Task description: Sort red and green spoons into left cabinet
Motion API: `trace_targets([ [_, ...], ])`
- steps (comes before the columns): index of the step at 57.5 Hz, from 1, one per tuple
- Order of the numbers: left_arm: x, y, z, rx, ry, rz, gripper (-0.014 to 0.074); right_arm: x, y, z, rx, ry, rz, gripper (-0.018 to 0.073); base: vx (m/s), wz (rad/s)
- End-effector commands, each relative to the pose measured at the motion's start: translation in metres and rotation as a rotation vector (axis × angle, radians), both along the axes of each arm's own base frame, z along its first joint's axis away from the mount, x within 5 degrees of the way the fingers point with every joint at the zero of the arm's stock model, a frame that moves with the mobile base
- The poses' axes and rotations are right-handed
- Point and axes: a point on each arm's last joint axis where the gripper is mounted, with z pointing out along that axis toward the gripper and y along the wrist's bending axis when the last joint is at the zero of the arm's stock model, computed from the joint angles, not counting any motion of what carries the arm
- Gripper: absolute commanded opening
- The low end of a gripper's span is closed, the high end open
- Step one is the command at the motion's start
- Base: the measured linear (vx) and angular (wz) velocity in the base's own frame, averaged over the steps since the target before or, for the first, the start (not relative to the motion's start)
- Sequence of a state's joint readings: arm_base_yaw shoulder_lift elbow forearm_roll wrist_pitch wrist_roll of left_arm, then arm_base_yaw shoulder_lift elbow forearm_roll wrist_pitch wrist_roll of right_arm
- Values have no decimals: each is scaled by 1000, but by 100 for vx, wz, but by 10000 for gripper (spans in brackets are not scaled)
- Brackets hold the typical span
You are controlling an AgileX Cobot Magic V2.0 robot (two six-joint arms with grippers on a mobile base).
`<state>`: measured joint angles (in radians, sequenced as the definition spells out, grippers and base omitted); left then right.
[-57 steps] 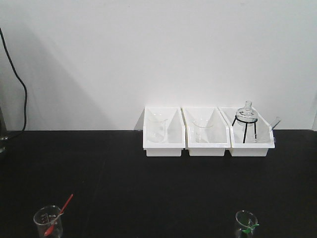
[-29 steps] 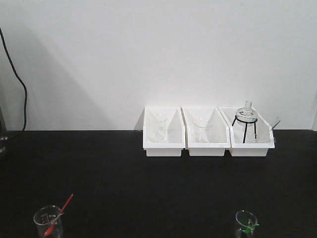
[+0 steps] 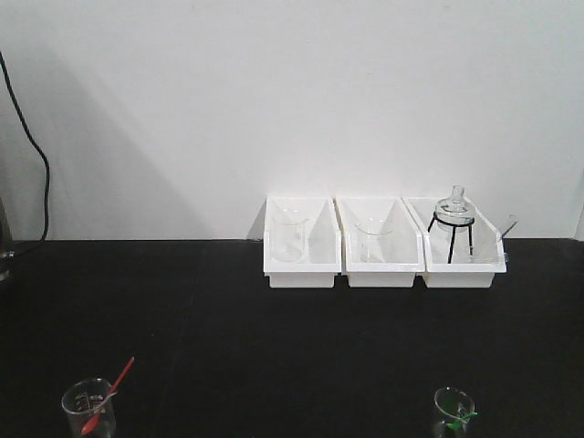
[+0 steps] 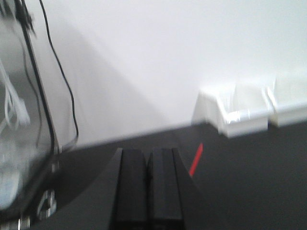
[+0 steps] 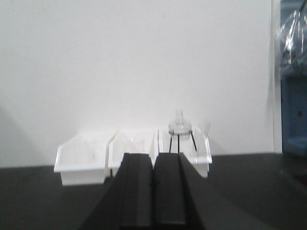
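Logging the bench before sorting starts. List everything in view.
red spoon: one, red, standing in front-left beaker.
green spoon: one, green, in front-right beaker.
bins: three, white, side by side against the wall.
bin beakers: two, clear, in left and middle bins.
flask: one, clear, on black stand in right bin.
cable: one, black, hanging at far left.
table: one, black, under everything.
left gripper: one, black, shut.
right gripper: one, black, shut.

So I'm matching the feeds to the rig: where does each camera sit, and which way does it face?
Front-facing: at the near edge of the table, facing the wall and three white bins; none of the robot shows.
Left wrist: behind the shut left pincer; red spoon and bins ahead.
Right wrist: behind the shut right pincer, squarely facing the bins.
Shared: all three show the bins.
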<state>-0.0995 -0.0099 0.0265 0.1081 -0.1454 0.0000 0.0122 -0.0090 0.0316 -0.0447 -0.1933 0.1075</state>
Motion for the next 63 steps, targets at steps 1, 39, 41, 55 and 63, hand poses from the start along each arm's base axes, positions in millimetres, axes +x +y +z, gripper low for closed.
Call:
trace_targets([
  [1, -9, 0, 22, -99, -225, -41, -3, -9, 0, 29, 21, -187, 6, -3, 0, 0],
  [39, 93, -9, 150, -77, 79, -6, -3, 104, 0, 164, -145, 162, -34, -3, 0, 0],
  [41, 100, -9, 148, -76, 91, -6, -3, 111, 0, 161, -145, 182, -32, -3, 0, 0],
  [55, 124, -12, 139, -76, 92, -9, 43, 134, 0, 145, -109, 270, -22, 20, 0, 0],
  [63, 129, -13, 138, -77, 81, -10, 119, 135, 0, 144, -109, 274, -22, 95, 0, 0],
])
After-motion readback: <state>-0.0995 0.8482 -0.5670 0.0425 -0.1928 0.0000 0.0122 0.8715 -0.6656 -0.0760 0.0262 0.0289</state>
